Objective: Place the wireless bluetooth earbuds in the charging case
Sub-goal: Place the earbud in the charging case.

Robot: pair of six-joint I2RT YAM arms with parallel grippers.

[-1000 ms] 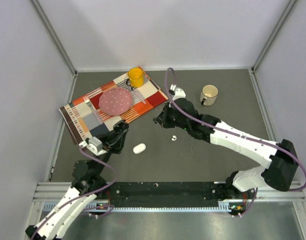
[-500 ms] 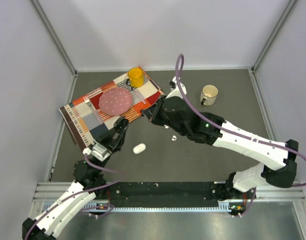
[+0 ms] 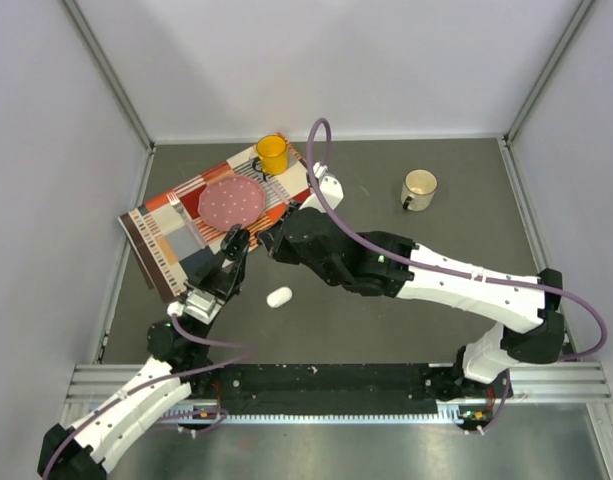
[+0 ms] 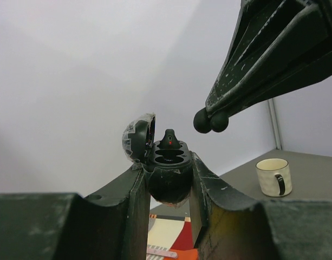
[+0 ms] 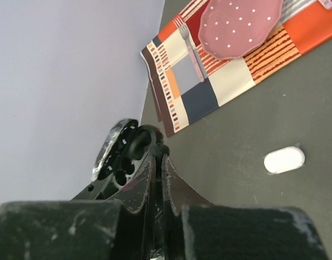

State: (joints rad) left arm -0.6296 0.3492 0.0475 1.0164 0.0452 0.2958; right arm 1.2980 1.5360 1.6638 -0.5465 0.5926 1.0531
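The table (image 3: 436,330) is dark grey. The right arm (image 3: 426,275) crosses it from 4 o'clock towards 10 o'clock, and the left arm (image 3: 146,385) rises from 7 o'clock to meet it. A checked placemat (image 3: 171,245) lies at 10 o'clock of the table's middle, with a pink dotted plate (image 3: 231,202) on it and a yellow cup (image 3: 272,153) at its 1 o'clock corner. A beige mug (image 3: 419,188) stands well apart at 2 o'clock. A white case (image 3: 279,297) lies shut on the table at 7 o'clock, just beside the arms.

The left gripper (image 3: 236,243) has its jaws drawn in on a black case (image 4: 168,181) and holds it up off the table, lid (image 4: 137,138) swung open at 10 o'clock. The right gripper (image 4: 210,121) is fully closed, with its round tips touching each other. It hangs at 2 o'clock of the case, near it but apart, and whether anything is pinched between the tips cannot be told.

A black bud (image 4: 169,142) with a red dot seems to stand at the far side of the case's wells.
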